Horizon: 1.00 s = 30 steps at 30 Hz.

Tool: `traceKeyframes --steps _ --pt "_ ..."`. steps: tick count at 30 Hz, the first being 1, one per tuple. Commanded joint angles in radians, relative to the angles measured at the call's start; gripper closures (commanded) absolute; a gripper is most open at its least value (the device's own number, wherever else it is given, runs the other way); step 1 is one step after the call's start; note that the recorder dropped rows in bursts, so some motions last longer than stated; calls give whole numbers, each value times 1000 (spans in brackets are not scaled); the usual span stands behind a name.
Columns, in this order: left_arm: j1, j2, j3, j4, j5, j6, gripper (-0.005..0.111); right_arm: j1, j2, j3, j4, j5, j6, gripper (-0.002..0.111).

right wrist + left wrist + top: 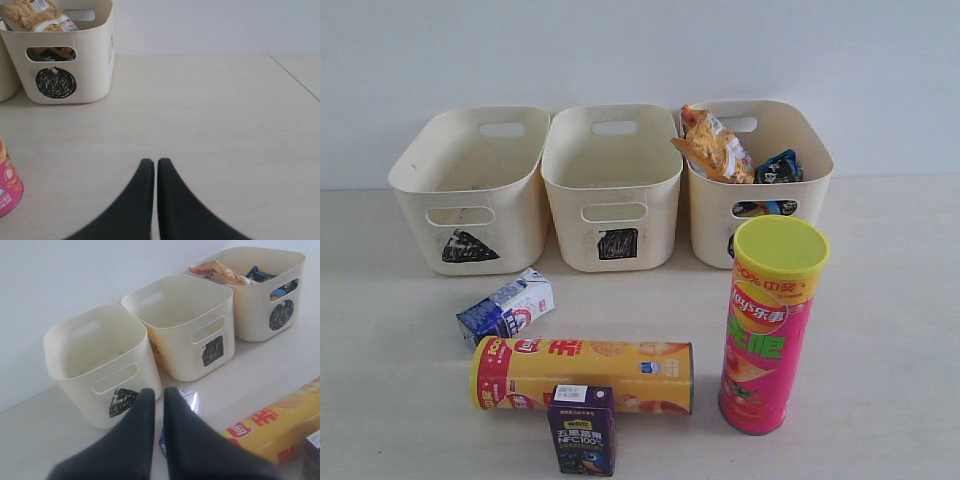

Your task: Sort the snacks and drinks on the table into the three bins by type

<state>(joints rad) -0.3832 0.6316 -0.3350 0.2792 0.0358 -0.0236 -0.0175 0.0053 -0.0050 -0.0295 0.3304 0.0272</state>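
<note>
Four items loose on counter [890, 350] | circle bin [715, 215], far edge, holds orange bag [712, 148], blue bag [780, 167] | pink Lay's tube [770, 325] upright, yellow Lay's tube [585, 375] lying, toward near edge | milk carton [507, 308] likely next: spread wide, grip narrow sides | left claw [154, 392] closed, holding nothing, pointed toward it; right claw [152, 162] closed, holding nothing, over bare counter

Three cream plastic bins stand in a row on the pale wood-grain counter [260, 365]: triangle-marked bin [75, 365], square-marked bin [185, 347], and circle-marked bin [255, 305], the last holding an orange crinkly bag [220, 272] and a blue crinkly bag [257, 275]. The left gripper [159, 391] shows its two dark jaws pressed together, empty, partly covering a blue-and-white milk carton [190, 401] in front of the triangle-marked bin. A yellow-orange chip tube [285, 425] lies on its side, with a dark purple carton [312, 460] at the frame edge.
</note>
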Motion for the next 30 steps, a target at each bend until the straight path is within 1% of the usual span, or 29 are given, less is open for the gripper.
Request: traceKeyframes --steps 1,8,15,19,26,30 --pt "51 -74 63 -37 -30 6 102 1 -5 5 -7 -8 -3 108" --pt "138 -191 147 -50 -30 -40 102 1 -5 5 -7 -8 -3 108" --pt "264 -344 244 -136 -28 -36 102 1 -5 5 -7 -8 -3 108" --pt "322 -424 293 -140 -28 -36 102 1 -5 5 -7 -8 -3 108" --pt "412 -534 306 -176 85 -36 102 1 -5 5 -7 -8 -3 108" --pt "444 -595 306 -191 131 -36 102 1 -5 5 -7 -8 -3 108"
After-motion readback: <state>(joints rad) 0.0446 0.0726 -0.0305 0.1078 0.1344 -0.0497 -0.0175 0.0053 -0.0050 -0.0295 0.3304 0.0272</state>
